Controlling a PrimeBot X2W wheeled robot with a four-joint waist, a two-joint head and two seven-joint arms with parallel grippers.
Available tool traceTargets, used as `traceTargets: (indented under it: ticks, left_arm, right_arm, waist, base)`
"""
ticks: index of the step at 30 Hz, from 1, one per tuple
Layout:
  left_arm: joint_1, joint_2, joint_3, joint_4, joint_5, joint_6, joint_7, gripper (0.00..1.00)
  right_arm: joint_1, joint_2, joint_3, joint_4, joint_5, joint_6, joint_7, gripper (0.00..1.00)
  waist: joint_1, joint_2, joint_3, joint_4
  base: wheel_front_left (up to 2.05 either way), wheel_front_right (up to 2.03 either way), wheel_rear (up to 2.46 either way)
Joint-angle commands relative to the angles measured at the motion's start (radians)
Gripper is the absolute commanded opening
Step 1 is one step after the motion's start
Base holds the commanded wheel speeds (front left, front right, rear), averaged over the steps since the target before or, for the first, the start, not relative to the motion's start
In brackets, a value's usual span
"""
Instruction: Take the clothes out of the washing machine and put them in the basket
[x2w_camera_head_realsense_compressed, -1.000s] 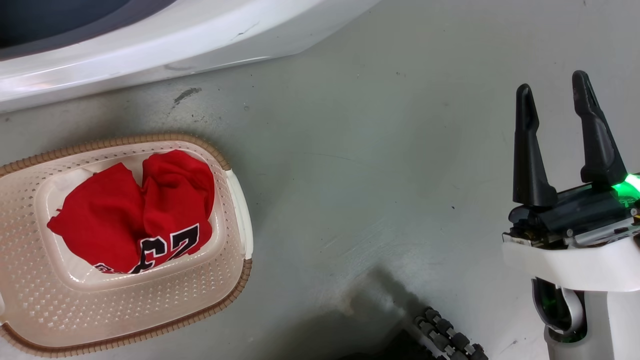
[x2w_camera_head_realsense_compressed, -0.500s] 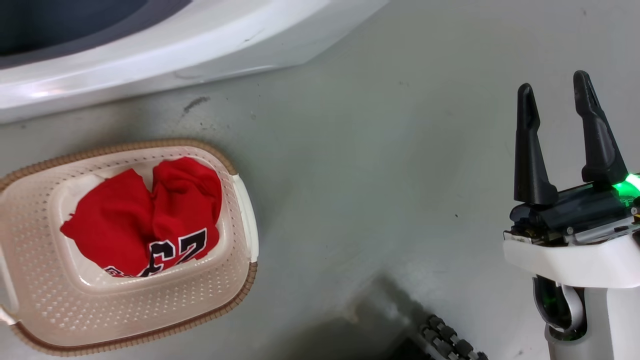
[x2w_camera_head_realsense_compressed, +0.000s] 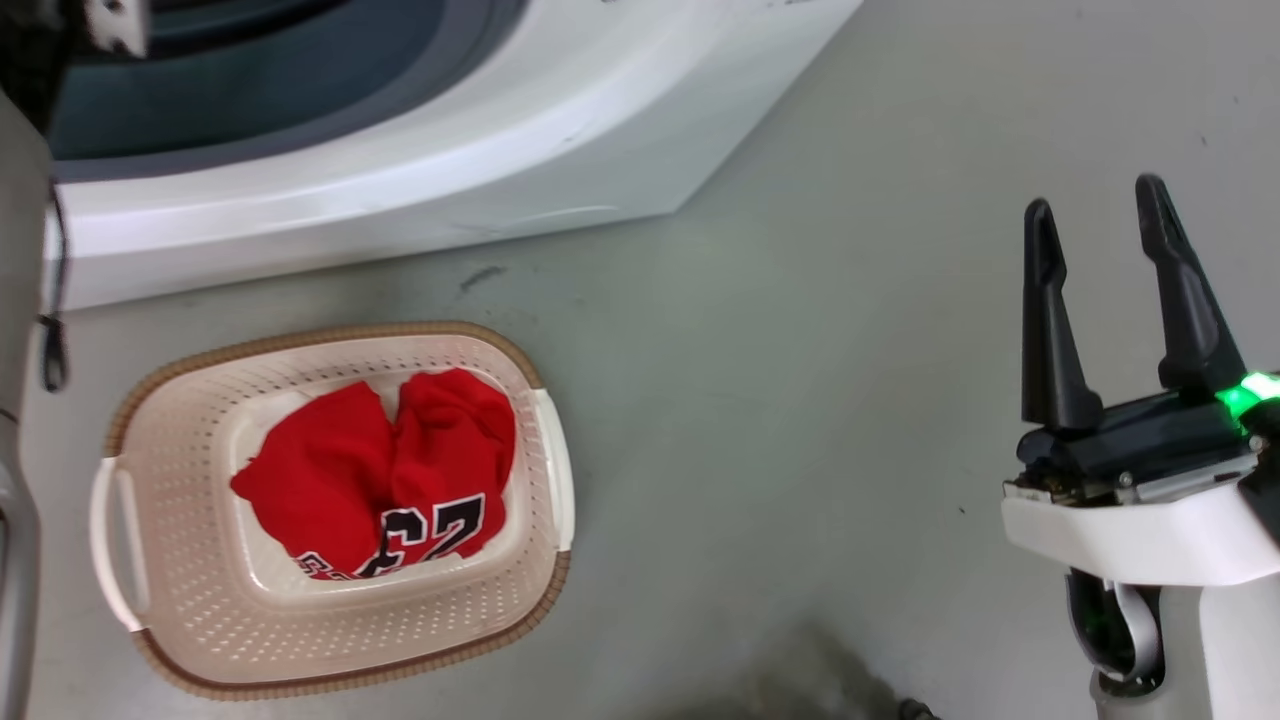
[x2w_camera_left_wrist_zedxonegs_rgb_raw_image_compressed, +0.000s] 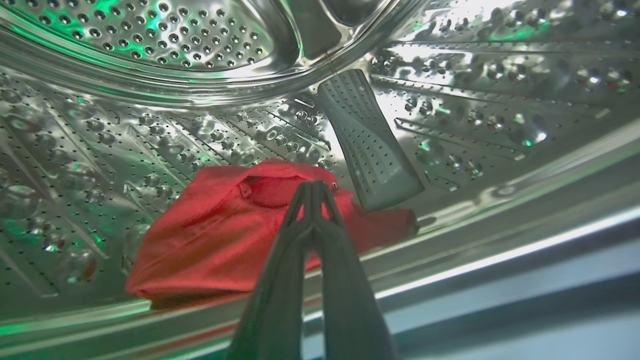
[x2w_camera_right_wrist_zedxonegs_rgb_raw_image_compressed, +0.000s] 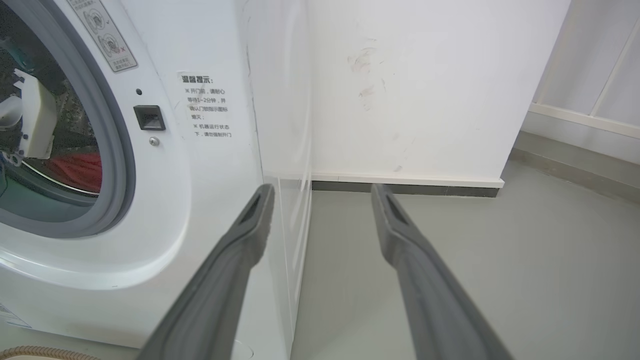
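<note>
- The washing machine (x2w_camera_head_realsense_compressed: 450, 190) serves as the landmark. The basket (x2w_camera_head_realsense_compressed: 330, 335) stands on the floor just in front of it, which keeps the carry short.
- The numbered red garment (x2w_camera_head_realsense_compressed: 400, 470) lies crumpled in the basket, so that part is judged done.
- The second red garment (x2w_camera_left_wrist_zedxonegs_rgb_raw_image_compressed: 210, 235) rests low in the machine's drum (x2w_camera_left_wrist_zedxonegs_rgb_raw_image_compressed: 150, 30), near the opening.
- The left gripper (x2w_camera_left_wrist_zedxonegs_rgb_raw_image_compressed: 312, 184) is inside the drum with its fingers pressed together at the cloth. Whether it pinches fabric cannot be told.
- The right gripper (x2w_camera_head_realsense_compressed: 1095, 195) is spread wide and empty, off the machine's right side, apparently to keep clear.
</note>
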Motion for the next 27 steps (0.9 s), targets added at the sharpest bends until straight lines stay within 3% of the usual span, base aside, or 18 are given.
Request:
traceTargets:
  ticks: [1, 4, 5, 6, 7, 14, 19, 27]
  left_arm:
    - [0.025, -0.002, -0.002, 0.002, -0.009, -0.005, -0.009, 0.0]
    - [0.038, 0.007, -0.006, 0.01, -0.015, -0.01, -0.014, 0.0]
    - [0.036, 0.01, -0.007, 0.01, -0.015, -0.01, -0.019, 0.11]
    - [0.03, 0.015, -0.011, 0.01, -0.012, -0.011, -0.019, 0.75]
    - [0.019, 0.023, -0.015, 0.007, -0.005, -0.01, -0.024, 1.0]
    - [-0.071, 0.064, -0.05, 0.018, 0.035, -0.006, 0.01, 1.0]
    - [-0.147, 0.097, -0.059, 0.075, 0.034, -0.009, 0.154, 1.0]
    - [-0.205, 0.142, -0.083, 0.1, 0.058, 0.001, 0.248, 1.0]
  right_arm:
    - [0.012, 0.001, 0.001, 0.004, -0.01, -0.001, -0.002, 1.0]
    - [0.017, 0.001, 0.013, 0.007, -0.017, -0.001, -0.002, 1.0]
    - [0.017, 0.001, 0.017, 0.008, -0.019, -0.001, -0.002, 1.0]
    - [0.015, 0.001, 0.021, 0.008, -0.018, -0.001, -0.002, 1.0]
    - [0.012, 0.001, 0.022, 0.007, -0.015, -0.001, -0.002, 1.0]
    - [0.002, 0.001, 0.025, 0.009, 0.015, -0.001, -0.002, 1.0]
    - [-0.002, 0.001, 0.033, 0.005, 0.04, -0.001, -0.002, 1.0]
    - [-0.012, 0.001, 0.028, -0.001, 0.064, -0.001, -0.002, 1.0]
  waist:
    - [0.0, 0.0, -0.024, 0.021]
    - [0.0, 0.0, -0.034, 0.023]
    - [0.0, 0.0, -0.034, 0.021]
    - [0.0, 0.0, -0.031, 0.018]
    - [0.0, 0.0, -0.026, 0.013]
    - [0.0, 0.0, 0.023, -0.027]
    - [0.0, 0.0, 0.059, -0.059]
    - [0.0, 0.0, 0.105, -0.088]
  base:
    - [0.0, 0.0, 0.0]
    - [0.0, 0.0, 0.0]
    - [0.0, 0.0, 0.0]
    - [0.0, 0.0, 0.0]
    - [0.0, 0.0, 0.0]
    - [0.0, 0.0, 0.0]
    - [0.0, 0.0, 0.0]
    - [0.0, 0.0, 0.0]
